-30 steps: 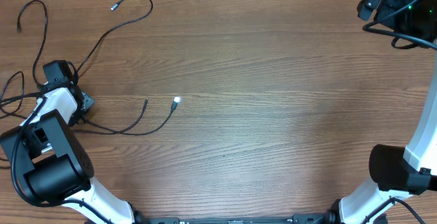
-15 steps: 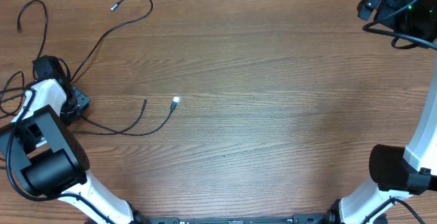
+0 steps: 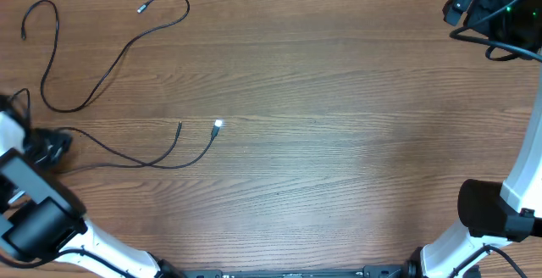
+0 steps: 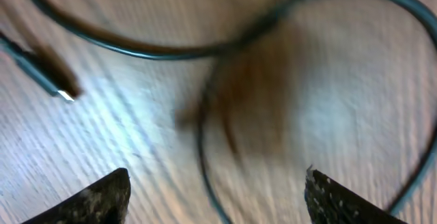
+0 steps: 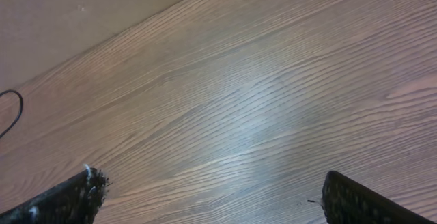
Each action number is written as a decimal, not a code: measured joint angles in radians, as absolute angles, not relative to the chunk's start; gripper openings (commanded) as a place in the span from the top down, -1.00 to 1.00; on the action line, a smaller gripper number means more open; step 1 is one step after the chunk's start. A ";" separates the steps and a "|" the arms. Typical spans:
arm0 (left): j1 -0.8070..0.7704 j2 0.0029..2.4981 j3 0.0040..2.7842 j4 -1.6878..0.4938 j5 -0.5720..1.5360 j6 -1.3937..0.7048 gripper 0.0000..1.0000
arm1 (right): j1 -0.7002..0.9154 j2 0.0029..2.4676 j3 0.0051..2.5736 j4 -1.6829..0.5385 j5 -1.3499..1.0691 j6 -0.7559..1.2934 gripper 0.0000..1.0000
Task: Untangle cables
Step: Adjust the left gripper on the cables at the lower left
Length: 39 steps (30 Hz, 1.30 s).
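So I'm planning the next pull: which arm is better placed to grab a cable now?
Left. The left arm has open jaws close over the cables; the right arm is at the far corner, its wrist view showing mostly bare table.

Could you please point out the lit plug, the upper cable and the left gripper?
lit plug (image 3: 218, 125), overhead, silvery tip.
upper cable (image 3: 142, 8), overhead, silvery end.
left gripper (image 4: 217, 182), left wrist, midway between fingertips.
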<state>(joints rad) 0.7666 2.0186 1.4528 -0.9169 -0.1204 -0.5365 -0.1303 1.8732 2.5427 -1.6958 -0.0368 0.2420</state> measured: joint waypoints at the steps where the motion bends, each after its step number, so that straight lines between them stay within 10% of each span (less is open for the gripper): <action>1: 0.789 2.019 1.452 -0.917 -0.102 -0.536 -0.62 | -0.130 1.873 2.543 -1.695 -0.037 0.242 -1.00; 9: 0.834 2.019 1.381 -0.852 -0.011 -0.521 -0.26 | -0.130 1.873 2.543 -1.696 -0.037 0.242 -1.00; 15: 0.814 2.017 1.337 -0.791 0.035 -0.495 0.70 | -0.130 1.873 2.543 -1.696 -0.037 0.243 -1.00; 21: 0.800 2.012 1.327 -0.773 0.043 -0.491 0.91 | -0.130 1.873 2.543 -1.696 -0.037 0.242 -1.00; 32: 0.791 2.012 1.327 -0.831 0.068 -0.495 0.89 | -0.130 1.873 2.543 -1.695 -0.037 0.243 -1.00; 39: 0.784 2.009 1.327 -0.842 0.079 -0.499 0.05 | -0.130 1.873 2.543 -1.695 -0.037 0.243 -1.00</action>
<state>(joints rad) 0.7841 2.0094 1.3273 -0.8425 0.0788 -0.4992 -0.1303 1.8732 2.5427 -1.6955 -0.0372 0.2428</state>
